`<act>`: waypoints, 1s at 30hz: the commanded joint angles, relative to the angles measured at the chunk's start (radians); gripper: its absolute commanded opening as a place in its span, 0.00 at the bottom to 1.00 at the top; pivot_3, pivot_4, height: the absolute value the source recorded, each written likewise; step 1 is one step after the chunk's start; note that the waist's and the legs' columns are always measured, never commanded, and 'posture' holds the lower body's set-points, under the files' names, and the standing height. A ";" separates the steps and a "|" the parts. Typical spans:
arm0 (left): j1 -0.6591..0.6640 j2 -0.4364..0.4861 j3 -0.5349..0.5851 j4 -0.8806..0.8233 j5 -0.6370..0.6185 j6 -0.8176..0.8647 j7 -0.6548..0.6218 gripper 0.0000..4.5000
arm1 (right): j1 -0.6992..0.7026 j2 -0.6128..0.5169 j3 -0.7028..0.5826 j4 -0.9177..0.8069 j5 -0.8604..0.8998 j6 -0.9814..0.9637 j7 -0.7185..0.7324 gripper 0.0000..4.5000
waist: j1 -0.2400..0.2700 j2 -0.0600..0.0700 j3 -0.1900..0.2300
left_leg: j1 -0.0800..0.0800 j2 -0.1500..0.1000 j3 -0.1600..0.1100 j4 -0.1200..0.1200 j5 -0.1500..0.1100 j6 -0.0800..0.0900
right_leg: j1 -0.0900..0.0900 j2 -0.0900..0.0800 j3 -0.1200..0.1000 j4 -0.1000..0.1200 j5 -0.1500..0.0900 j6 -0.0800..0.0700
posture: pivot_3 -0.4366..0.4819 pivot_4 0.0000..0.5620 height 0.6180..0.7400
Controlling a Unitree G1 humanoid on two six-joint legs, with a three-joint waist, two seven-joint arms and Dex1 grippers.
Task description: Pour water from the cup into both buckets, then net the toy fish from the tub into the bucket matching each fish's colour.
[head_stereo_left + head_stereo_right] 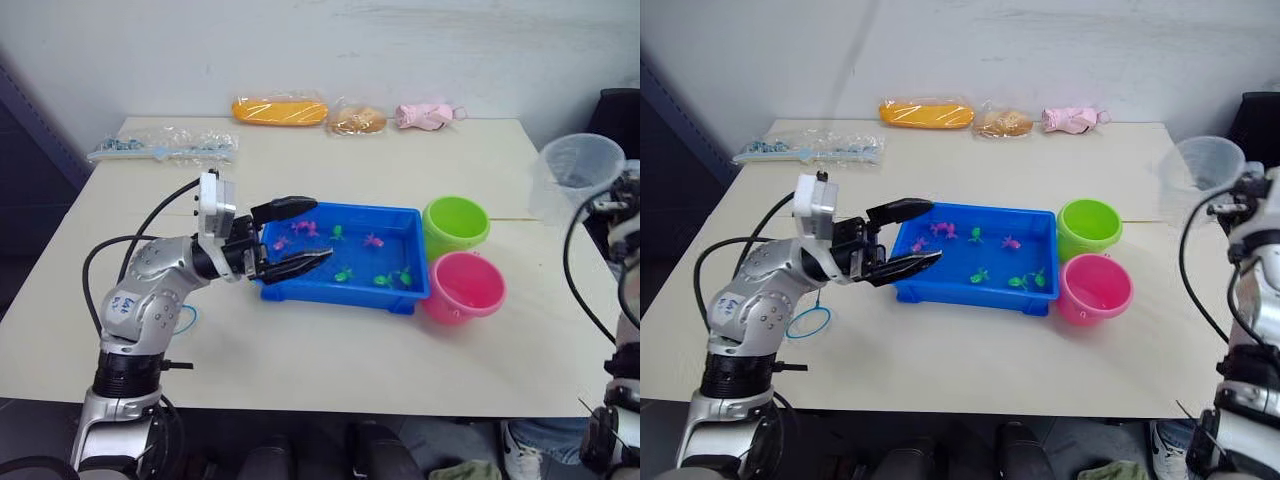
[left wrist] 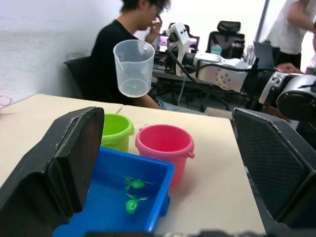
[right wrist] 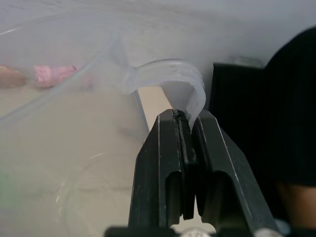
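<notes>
Right gripper (image 3: 183, 118) pinches the cup (image 1: 578, 172) handle above the table's (image 1: 300, 350) right edge; left gripper (image 1: 300, 232), fingers spread, hovers at the tub's (image 1: 340, 290) left end, beside the net (image 1: 808, 322).

Two small round plastic buckets: one lime green (image 1: 455, 224), one pink (image 1: 462, 286). One clear plastic measuring cup (image 1: 577, 176), one shallow blue plastic tub (image 1: 340, 293).

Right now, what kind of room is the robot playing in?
Probably an office or lab. Past the right end of the table with the blue tub, a person sits at a desk, and black office chairs stand around. The right pincer holds the cup up.
</notes>
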 commanded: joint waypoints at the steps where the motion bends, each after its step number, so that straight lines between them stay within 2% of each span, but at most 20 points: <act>1: 0.020 0.042 -0.028 -0.042 0.048 -0.069 -0.073 1.00 | 0.096 0.044 -0.066 -0.107 0.055 0.036 -0.019 0.02 | -0.002 0.000 0.000 | 0.000 0.000 0.000 0.000 0.000 0.000 | 0.000 0.000 0.000 0.000 0.000 0.000 | 0.48 0.27 1.00; 4: 0.021 0.049 -0.046 -0.036 0.061 -0.090 -0.093 1.00 | 0.167 0.112 -0.074 -0.107 0.069 0.000 -0.015 0.02 | -0.006 0.000 0.000 | 0.001 0.000 0.001 0.000 0.000 0.000 | 0.000 0.000 0.001 -0.002 0.000 0.000 | 0.48 0.27 1.00; 9: -0.003 0.033 -0.062 -0.022 0.065 -0.095 -0.085 1.00 | 0.191 0.183 -0.073 -0.032 0.059 -0.088 -0.014 0.02 | -0.013 0.001 0.000 | 0.003 0.000 0.002 0.000 0.000 0.001 | 0.000 0.000 0.003 -0.001 0.000 0.000 | 0.48 0.27 1.00; 15: -0.024 0.031 -0.065 -0.007 0.060 -0.088 -0.083 1.00 | 0.200 0.214 -0.055 0.087 0.031 -0.206 -0.004 0.02 | -0.012 0.001 0.000 | 0.003 0.000 0.002 -0.001 0.000 0.001 | 0.000 0.000 0.003 -0.001 0.000 0.000 | 0.48 0.27 1.00; 21: -0.033 0.036 -0.062 0.000 0.057 -0.082 -0.084 1.00 | 0.246 0.238 -0.057 0.082 0.058 -0.187 0.004 0.02 | -0.012 0.001 0.000 | 0.004 0.000 0.002 -0.001 0.000 0.001 | 0.001 0.000 0.003 -0.001 0.000 0.000 | 0.48 0.27 1.00; 25: -0.033 0.041 -0.064 -0.002 0.053 -0.065 -0.082 1.00 | 0.301 0.241 -0.071 0.039 0.065 -0.177 -0.009 0.33 | -0.011 0.001 0.000 | 0.004 0.000 0.002 -0.001 0.000 0.001 | 0.001 0.000 0.003 -0.001 0.000 0.000 | 0.48 0.27 1.00; 30: -0.025 0.060 -0.053 -0.002 0.047 -0.036 -0.084 1.00 | 0.450 0.236 -0.081 -0.096 0.089 -0.117 0.015 0.92 | -0.009 0.001 0.000 | 0.004 0.000 0.002 -0.001 0.000 0.001 | 0.001 0.000 0.003 -0.001 0.000 0.000 | 0.48 0.27 1.00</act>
